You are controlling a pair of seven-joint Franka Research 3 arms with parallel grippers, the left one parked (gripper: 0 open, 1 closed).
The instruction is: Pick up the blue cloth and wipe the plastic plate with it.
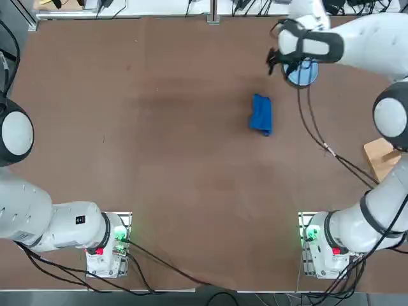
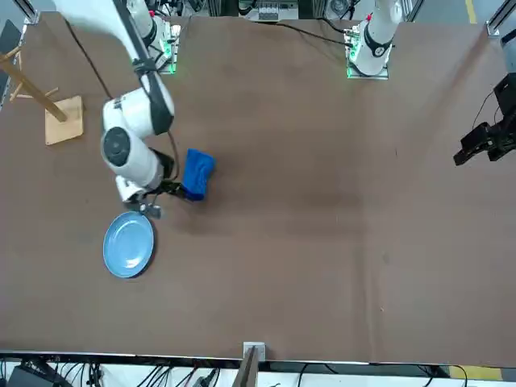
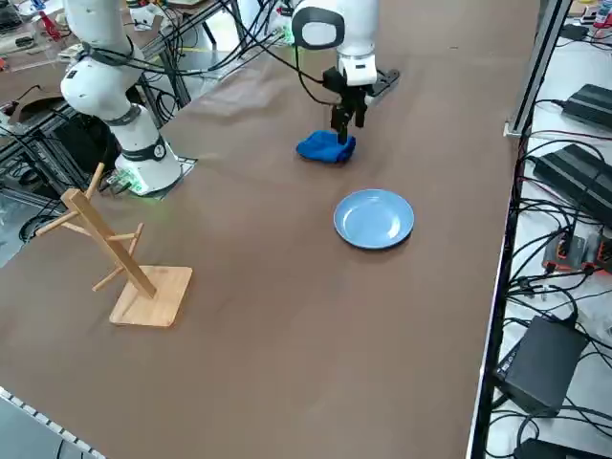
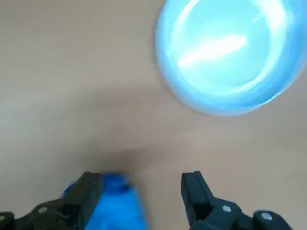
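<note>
Wooden rack (image 3: 120, 258) stands nearest on the brown counter (image 3: 287, 316), at about eight o'clock from the plastic plate (image 3: 374, 218). At eleven o'clock from that plate, apart from it, the blue cloth (image 3: 325, 146) lies crumpled on the counter. Right gripper (image 3: 346, 122) hangs high above the counter, off to the side of the cloth, jaws spread and empty.

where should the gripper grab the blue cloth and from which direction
Come straight down from above onto the blue cloth. It lies bunched in a low, elongated heap on the table, clear of the plastic plate, so pinching across its narrow width at a raised fold probably catches the most fabric. The open right gripper hangs high above the table, off to the side of it.
</note>
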